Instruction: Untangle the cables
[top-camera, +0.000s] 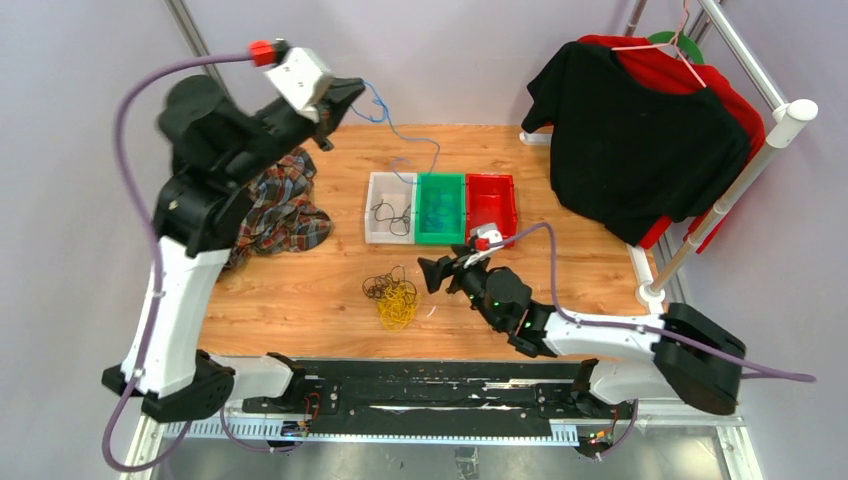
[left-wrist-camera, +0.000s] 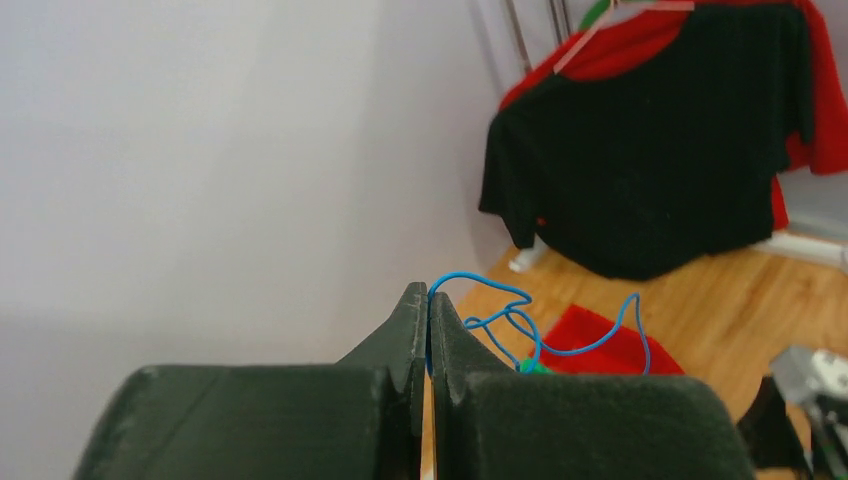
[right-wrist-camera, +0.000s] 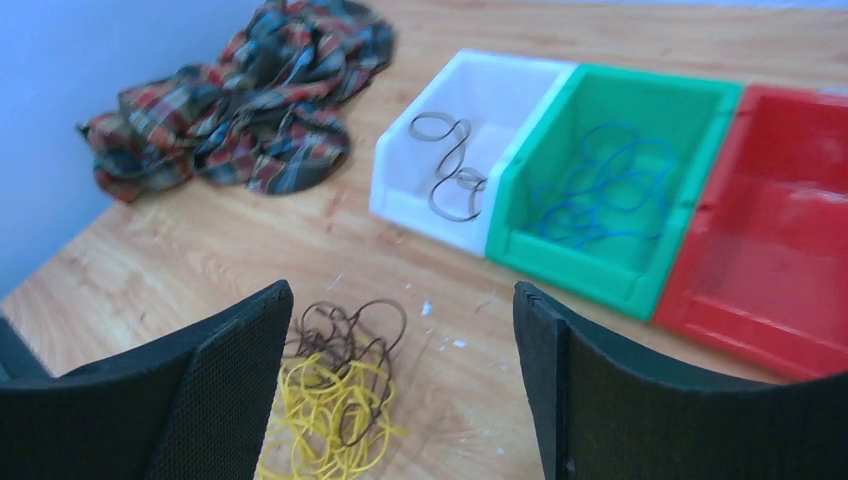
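1. The left end effector (top-camera: 345, 100) was raised high over the far left of the worktop (top-camera: 300, 290). Its jaws were clenched on one end of a blue cable (top-camera: 402, 137).
2. From the left wrist view, that blue cable (left-wrist-camera: 520, 325) curled out in loose loops from between the closed fingertips.
3. The cable trailed down towards the bins, near the edge shared by the white bin (top-camera: 392, 182) and the green bin (top-camera: 441, 177). I could not tell whether its lower end touched either.
4. The right end effector (top-camera: 440, 272) sat low over the worktop with its jaws spread wide, gripping nothing.
5. Just beside it lay a pile of yellow and dark brown cables (top-camera: 392, 297), knotted together in front of the bins.
6. A few dark cables (right-wrist-camera: 448, 180) lay in the white bin, and blue cables (right-wrist-camera: 600, 190) in the green one.
7. The red bin (top-camera: 490, 200) stood touching the green bin's right side.
8. A plaid cloth (top-camera: 285, 205) was crumpled left of the bins, and a black shirt (top-camera: 640, 150) hung on a rack at far right.
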